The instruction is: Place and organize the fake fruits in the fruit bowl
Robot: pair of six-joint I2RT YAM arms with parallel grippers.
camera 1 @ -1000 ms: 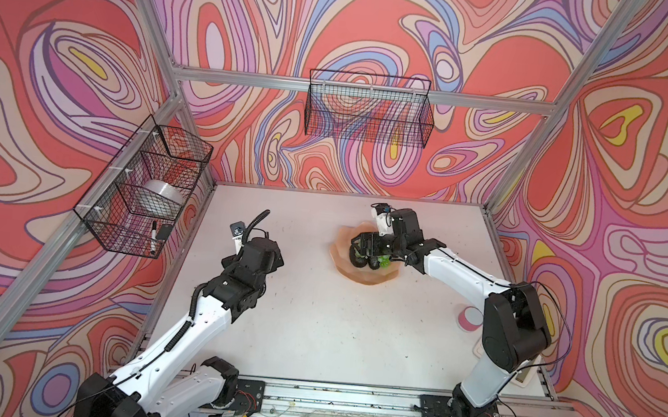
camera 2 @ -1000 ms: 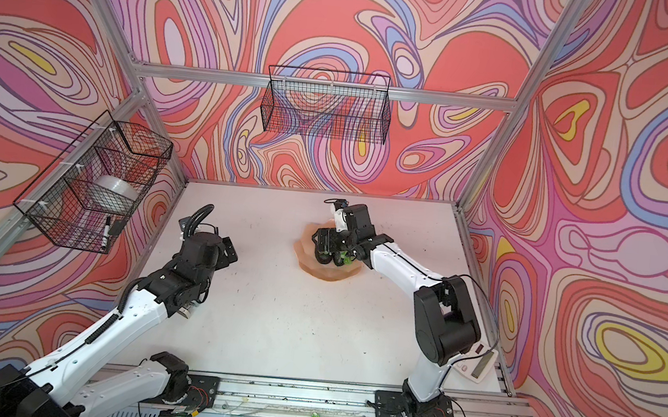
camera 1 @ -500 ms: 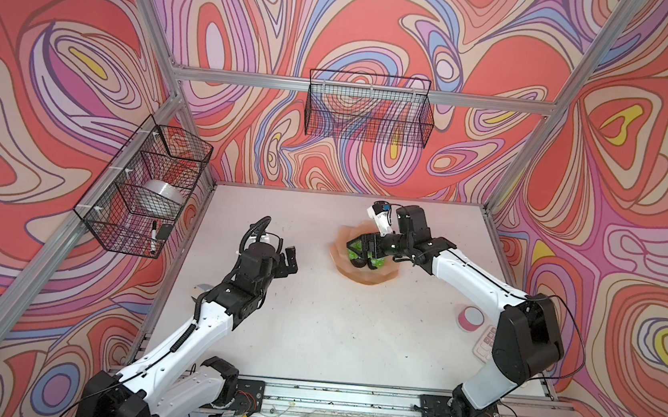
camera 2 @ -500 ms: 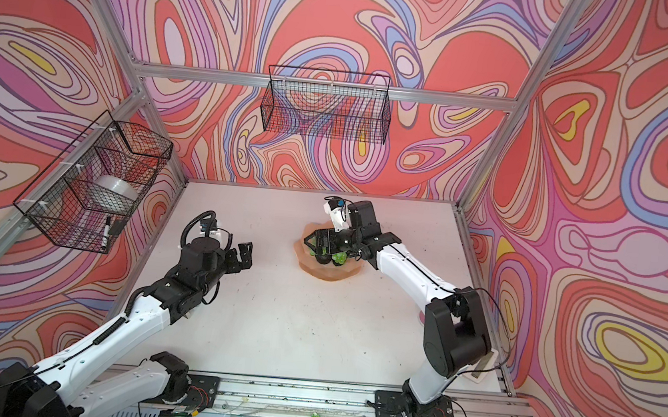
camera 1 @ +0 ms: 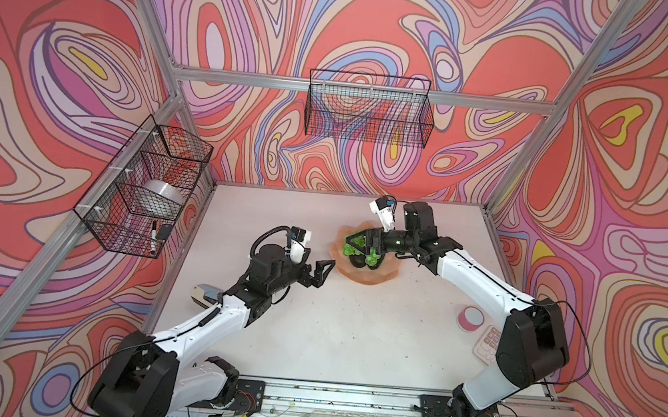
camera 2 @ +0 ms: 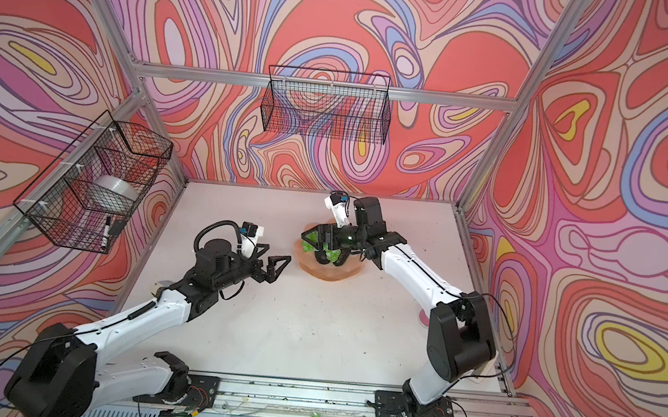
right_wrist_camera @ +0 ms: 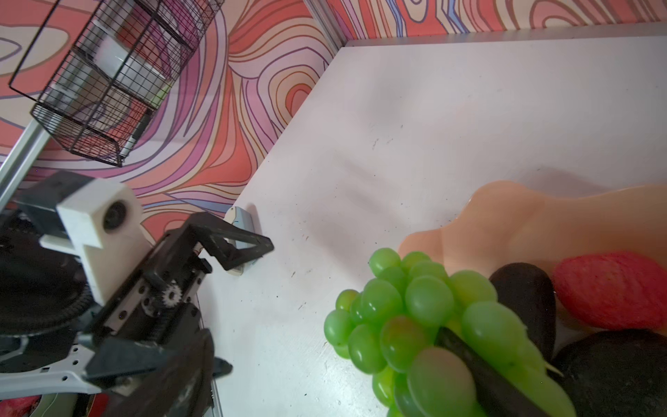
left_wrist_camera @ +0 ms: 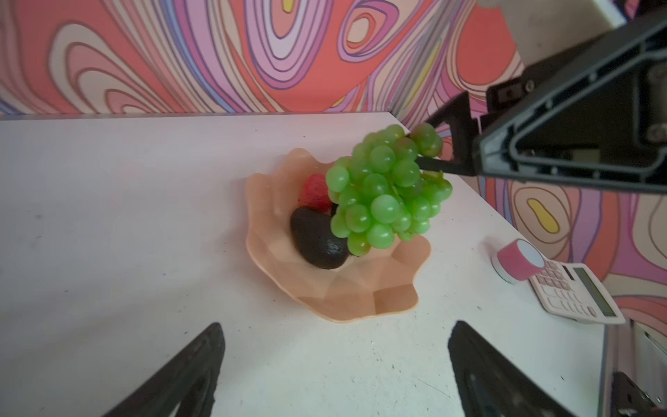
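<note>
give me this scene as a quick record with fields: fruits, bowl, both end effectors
bowl: peach scalloped fruit bowl on the white table
in bowl: two dark avocados, red fruit
grapes: green bunch above the avocados, draped on a right finger
left end effector: open, empty, left of the bowl in both top views
right end effector: jaws apart, over the bowl
nearby: pink disc, calculator
</note>
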